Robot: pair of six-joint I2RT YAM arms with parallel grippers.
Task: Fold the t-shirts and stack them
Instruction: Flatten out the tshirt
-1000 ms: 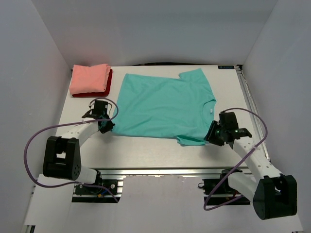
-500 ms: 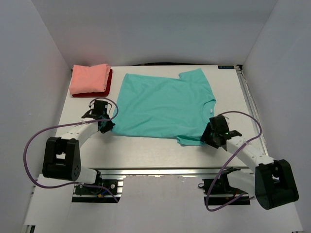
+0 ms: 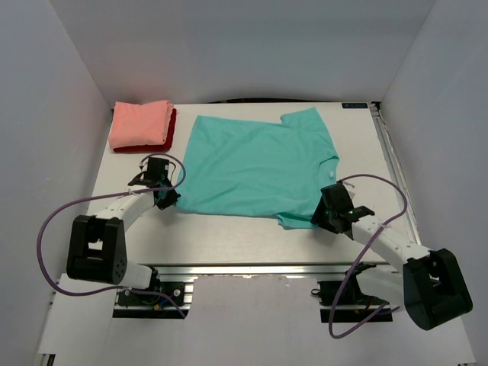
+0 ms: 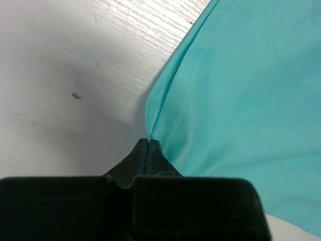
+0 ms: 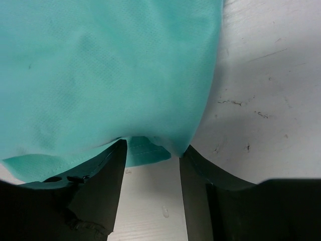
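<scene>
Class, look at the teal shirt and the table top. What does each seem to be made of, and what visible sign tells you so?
The teal shirt looks like a soft knit cloth, perhaps cotton or a blend, with a matt finish: fine dotted texture, stitched hem, soft folds. The table top looks like white-painted or laminated wood, matt: faint grain lines, small scuffs and specks.

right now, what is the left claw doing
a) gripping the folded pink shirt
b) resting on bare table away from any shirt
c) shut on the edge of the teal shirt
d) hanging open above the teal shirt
c: in the left wrist view the left claw has its fingers pressed together, with the hem edge of the teal t-shirt caught at their tips.
</scene>
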